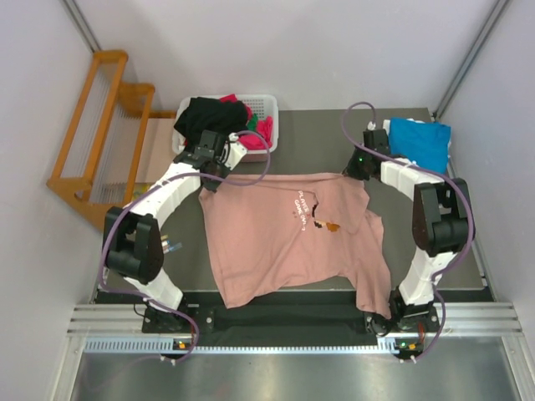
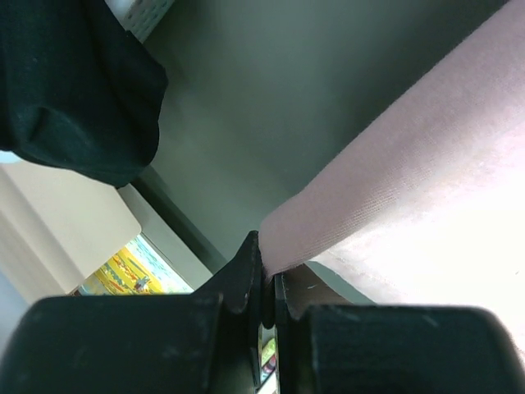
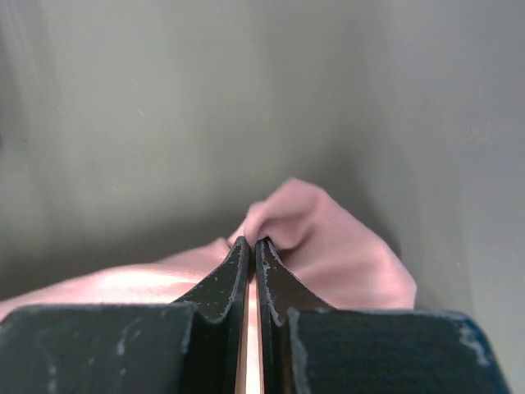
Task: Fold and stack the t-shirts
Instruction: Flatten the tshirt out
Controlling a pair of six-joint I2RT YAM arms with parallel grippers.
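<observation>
left fingers [image 2: 244, 283] clamped on far-left corner of pink t-shirt [image 1: 284, 242], right fingers [image 3: 232, 275] pinched on its far-right corner. Shirt lies spread across the counter [image 1: 318, 146]

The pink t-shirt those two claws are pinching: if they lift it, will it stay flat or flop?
Probably floppy: the pink t-shirt lies wrinkled and droops over the near edge of the table. It would likely sag between the left gripper and right gripper, each pinching only a small fold. The cloth looks thin, so it is probably light.
</observation>
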